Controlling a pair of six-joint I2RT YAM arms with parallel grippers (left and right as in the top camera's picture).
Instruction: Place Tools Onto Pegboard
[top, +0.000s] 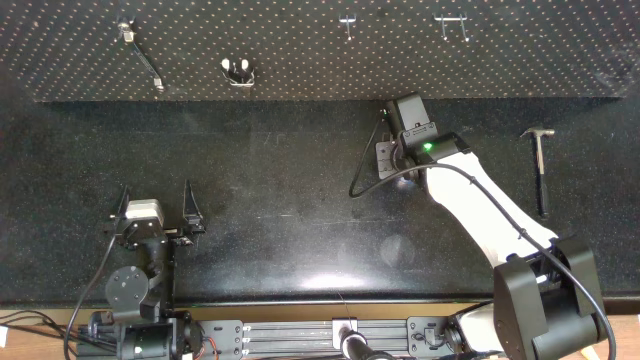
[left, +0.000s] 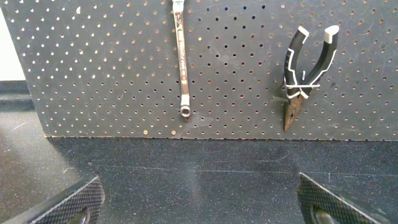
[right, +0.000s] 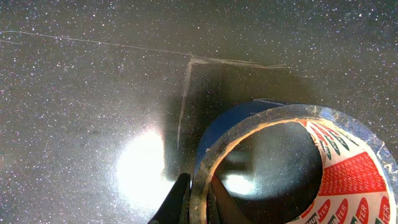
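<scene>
A blue tape roll (right: 292, 168) with a red-and-white inner core lies flat on the black table. My right gripper (right: 199, 202) is shut on its wall, one finger inside the hole and one outside. In the top view the right arm's wrist (top: 412, 140) hangs over that spot, just in front of the pegboard (top: 300, 45). A wrench (left: 182, 56) and black-handled pliers (left: 301, 68) hang on the board. A hammer (top: 540, 165) lies on the table at the far right. My left gripper (left: 199, 211) stands open near the front left, with nothing between its fingers.
Two bare metal hooks (top: 347, 25) (top: 452, 25) stick out of the pegboard's upper right. The right arm's black cable (top: 365, 165) loops beside its wrist. Open table lies between the two arms.
</scene>
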